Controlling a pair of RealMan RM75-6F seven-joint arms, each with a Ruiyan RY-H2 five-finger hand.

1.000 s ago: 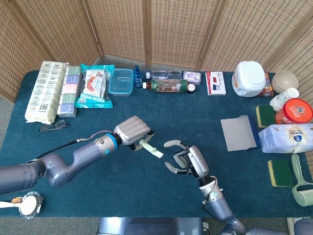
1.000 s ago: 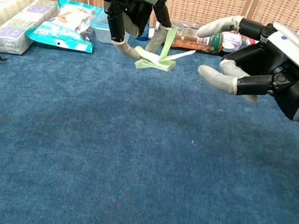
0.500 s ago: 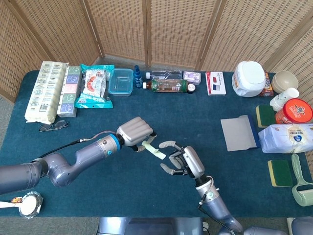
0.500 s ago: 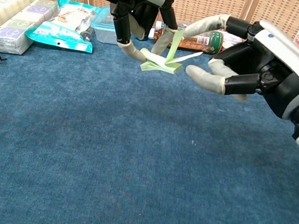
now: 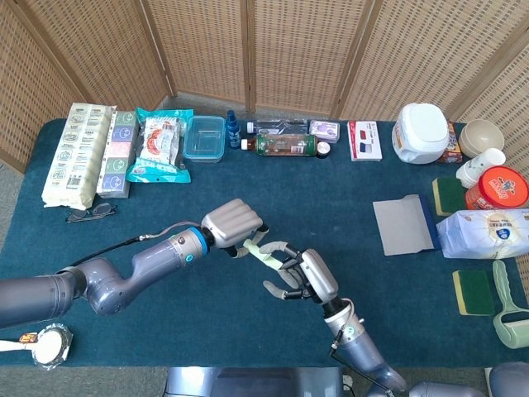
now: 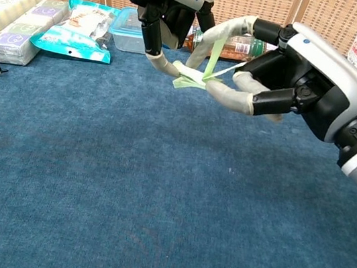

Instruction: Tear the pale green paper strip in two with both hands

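Observation:
The pale green paper strip hangs well above the blue table, folded and crumpled in the chest view. My left hand grips its left end from above, fingers curled down around it. My right hand has come in from the right with its fingers spread. Its upper and lower fingertips bracket the strip's free right end. Whether they press the paper I cannot tell.
Snack packs, a clear container and bottles line the table's far edge. Glasses lie at the left. A grey sheet, sponges and a tissue pack sit at the right.
My right hand has moved left up to the strip, its fingers now around the free end. My left hand carried the strip slightly right, toward it.

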